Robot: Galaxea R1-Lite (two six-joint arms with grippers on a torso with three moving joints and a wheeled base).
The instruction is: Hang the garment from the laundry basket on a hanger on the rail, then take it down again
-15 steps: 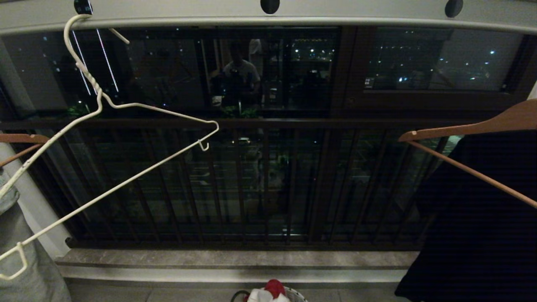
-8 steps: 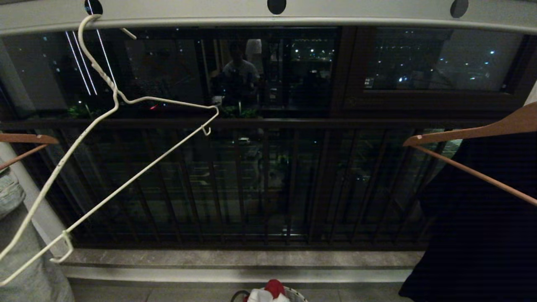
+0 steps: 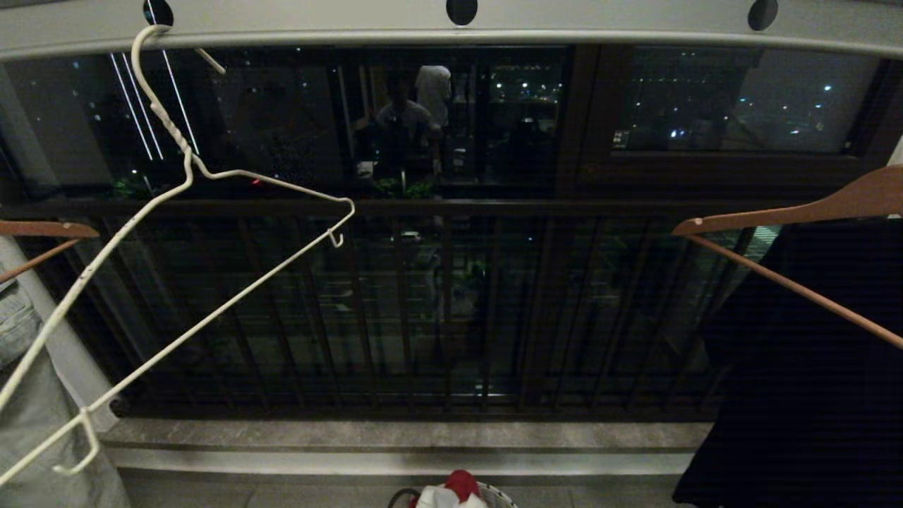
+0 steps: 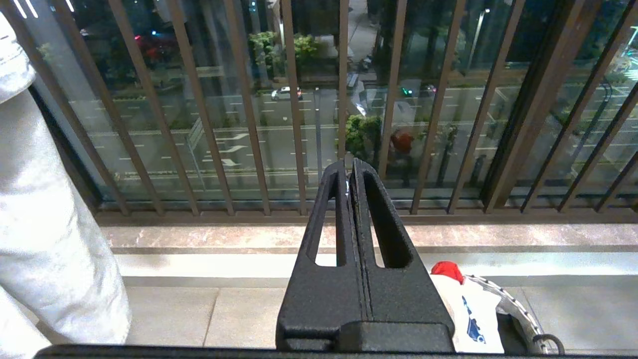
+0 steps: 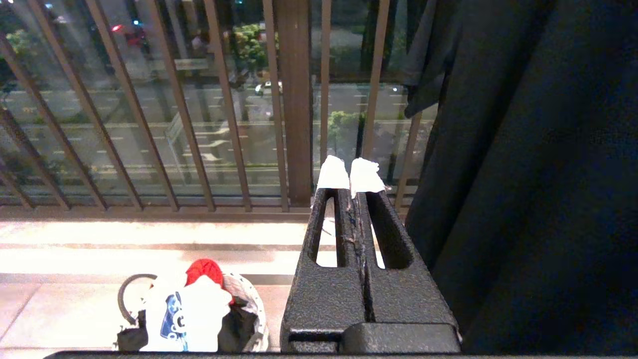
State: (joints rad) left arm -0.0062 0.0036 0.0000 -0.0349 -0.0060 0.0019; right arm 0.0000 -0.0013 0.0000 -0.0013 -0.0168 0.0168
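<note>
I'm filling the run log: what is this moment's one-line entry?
garment: in laundry basket | hanger: empty, tilted on rail | left gripper: shut, empty | right gripper: shut, empty

I'm seeing a black garment (image 3: 797, 367) hanging on a brown wooden hanger (image 3: 790, 212) at right, before the dark railing (image 3: 451, 207).

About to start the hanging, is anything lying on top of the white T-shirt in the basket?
Partly. A red cloth sits at the top of the basket against the T-shirt, on the railing side. The shirt's near side is uncovered, with open floor between it and the right gripper.
</note>
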